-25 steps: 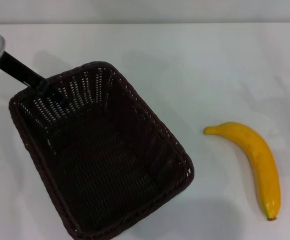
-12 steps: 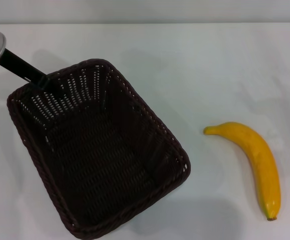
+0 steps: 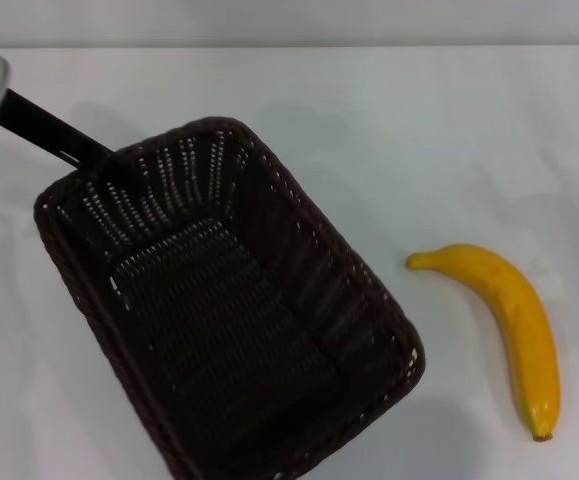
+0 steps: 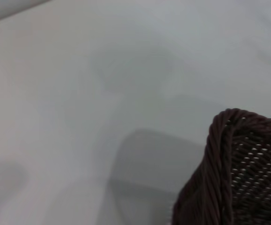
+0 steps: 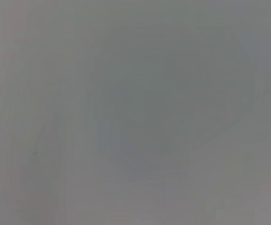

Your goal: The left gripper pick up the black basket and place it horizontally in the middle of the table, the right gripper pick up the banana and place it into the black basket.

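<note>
1. Shifting toward the centre of the table (image 3: 389, 110) since the earlier head frames: the black basket (image 3: 229, 320), now sitting further to the right and looking larger and nearer to the camera, most likely raised off the surface.
2. Gripping the basket at its far left corner: the left gripper (image 3: 109, 160), black finger reaching down from the silver-grey segment at the upper left edge of the head view.
3. Appearing to pinch the braided rim there, though the jaws are black against dark wicker and partly hidden by the wall, so not calling them spread or pressed together with certainty.
4. Showing only one corner of the basket in the left wrist view, with a soft shadow on the table just beside it, hinting at a gap under the basket.
5. Lying still and unchanged: the banana (image 3: 504, 320), well apart from the basket on the right, brown tip pointing toward the near edge.
6. Staying out of the head view: the right gripper; showing only a blank grey field in the right wrist view.
7. Judging the step as mid-carry: basket still skewed, so needing turning to lie horizontally and setting down before any banana pick.
</note>
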Controlling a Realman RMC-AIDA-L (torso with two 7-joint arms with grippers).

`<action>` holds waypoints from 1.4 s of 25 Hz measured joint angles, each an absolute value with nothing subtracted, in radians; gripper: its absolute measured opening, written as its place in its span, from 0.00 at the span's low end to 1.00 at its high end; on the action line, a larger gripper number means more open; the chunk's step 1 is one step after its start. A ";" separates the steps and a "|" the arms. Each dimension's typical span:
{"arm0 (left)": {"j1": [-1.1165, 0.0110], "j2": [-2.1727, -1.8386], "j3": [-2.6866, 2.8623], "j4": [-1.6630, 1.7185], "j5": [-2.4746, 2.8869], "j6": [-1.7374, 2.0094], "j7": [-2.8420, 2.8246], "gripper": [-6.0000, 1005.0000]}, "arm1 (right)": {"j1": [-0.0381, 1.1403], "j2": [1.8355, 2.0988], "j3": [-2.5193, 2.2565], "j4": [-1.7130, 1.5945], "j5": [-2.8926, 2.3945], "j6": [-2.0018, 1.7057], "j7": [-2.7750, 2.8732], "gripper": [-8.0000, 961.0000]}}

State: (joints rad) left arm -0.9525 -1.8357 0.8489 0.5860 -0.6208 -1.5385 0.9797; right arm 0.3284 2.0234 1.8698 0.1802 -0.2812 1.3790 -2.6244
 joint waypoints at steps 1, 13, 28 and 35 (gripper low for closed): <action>-0.946 -1.828 0.840 0.588 -0.638 -1.554 0.980 0.20 | 0.329 2.023 1.870 0.180 -0.281 1.379 -2.624 0.91; -0.824 -1.760 0.580 0.616 -0.780 -1.672 0.997 0.18 | 0.328 2.019 1.878 0.186 -0.276 1.379 -2.625 0.91; -0.650 -1.830 0.505 0.605 -1.002 -1.434 0.803 0.21 | 0.338 2.017 1.895 0.193 -0.273 1.372 -2.627 0.91; -0.631 -1.902 0.515 0.581 -1.004 -1.335 0.769 0.22 | 0.350 2.017 1.916 0.193 -0.273 1.367 -2.631 0.91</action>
